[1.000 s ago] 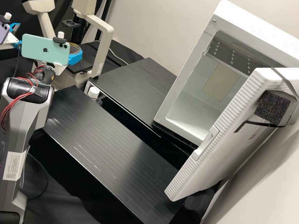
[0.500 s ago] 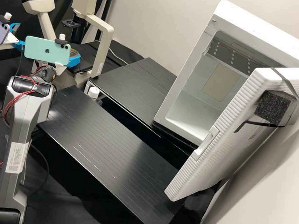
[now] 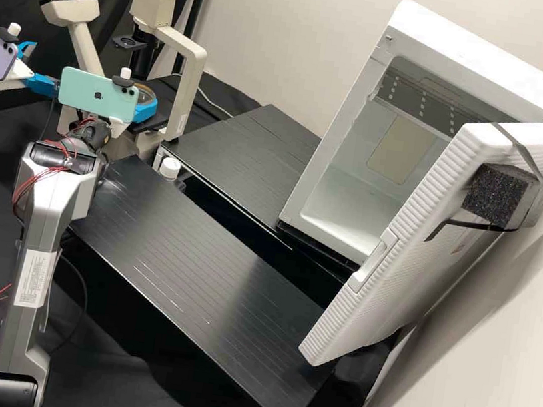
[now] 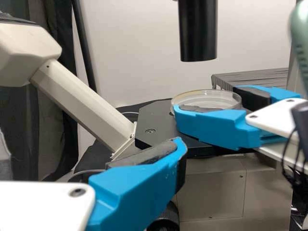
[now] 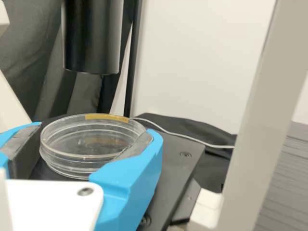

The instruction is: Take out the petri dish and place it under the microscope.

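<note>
The petri dish (image 3: 144, 95) is between the fingers of my right gripper (image 3: 145, 102), over the stage of the microscope (image 3: 187, 87). In the right wrist view, my right gripper (image 5: 96, 138) has its pads against opposite sides of the clear dish (image 5: 72, 164), above the black stage (image 5: 179, 161). From the left wrist view the dish (image 4: 226, 99) overlaps the stage (image 4: 156, 122); whether it touches cannot be told. Left of the green phone is my left gripper (image 3: 41, 67), open; in its own wrist view, my left gripper (image 4: 96, 148) stands before the stage, holding nothing.
The black condenser tube (image 4: 198, 31) hangs above the stage. A beige upright (image 5: 257, 115) stands beside it. Low black platforms (image 3: 203, 254) lie toward the white incubator (image 3: 297, 187), whose door (image 3: 406, 249) is open. A white-capped bottle (image 3: 170, 168) stands between the platforms.
My right arm has moved rightward in the high view, carrying the dish with it. More of my left gripper's near finger shows beside the green phone; the left arm has kept still.
</note>
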`<control>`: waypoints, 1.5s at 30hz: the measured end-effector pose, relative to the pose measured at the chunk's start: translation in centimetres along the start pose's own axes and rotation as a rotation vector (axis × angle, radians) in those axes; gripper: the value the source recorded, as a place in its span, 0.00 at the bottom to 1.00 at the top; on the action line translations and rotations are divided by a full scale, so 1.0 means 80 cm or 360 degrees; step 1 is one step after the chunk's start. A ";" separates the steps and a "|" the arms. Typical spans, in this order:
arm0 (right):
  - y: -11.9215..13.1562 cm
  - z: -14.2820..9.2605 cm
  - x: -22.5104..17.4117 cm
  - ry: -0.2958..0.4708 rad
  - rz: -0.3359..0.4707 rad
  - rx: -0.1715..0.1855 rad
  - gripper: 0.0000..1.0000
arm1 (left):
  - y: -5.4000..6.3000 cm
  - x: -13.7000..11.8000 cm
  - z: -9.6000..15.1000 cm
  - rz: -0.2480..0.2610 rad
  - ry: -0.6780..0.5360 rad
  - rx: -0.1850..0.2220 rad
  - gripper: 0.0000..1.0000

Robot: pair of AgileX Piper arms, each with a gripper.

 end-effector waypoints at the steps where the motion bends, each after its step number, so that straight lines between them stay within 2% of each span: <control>1: -0.001 0.000 0.003 -0.0005 0.0005 -0.0001 0.00 | 0.000 0.000 0.000 0.0000 0.0000 0.0000 1.00; 10: -0.005 0.002 0.022 -0.0062 0.0031 -0.0041 0.00 | 0.000 0.000 0.000 0.0000 0.0000 0.0000 1.00; 21: -0.008 0.001 0.035 -0.0093 0.0027 -0.0026 0.00 | 0.000 0.000 0.000 0.0000 0.0000 0.0000 1.00; 22: -0.008 0.001 0.035 -0.0093 0.0027 -0.0026 1.00 | 0.000 0.000 0.000 0.0000 0.0000 0.0000 1.00; 25: -0.007 0.002 0.035 -0.0091 0.0021 -0.0022 1.00 | 0.000 0.000 0.000 0.0000 0.0000 0.0000 1.00; 28: -0.007 0.002 0.036 -0.0076 0.0010 -0.0053 1.00 | 0.000 0.000 0.000 0.0000 0.0000 0.0000 1.00; 37: -0.007 0.000 0.036 -0.0037 0.0001 -0.0090 1.00 | 0.000 0.000 0.000 0.0000 0.0000 0.0000 1.00; 42: -0.010 0.003 0.034 -0.0005 -0.0024 -0.0085 1.00 | 0.000 0.000 0.000 0.0000 0.0000 0.0000 1.00; 45: -0.010 0.002 0.027 0.0020 -0.0043 -0.0056 1.00 | 0.000 0.000 0.000 0.0000 0.0000 0.0000 1.00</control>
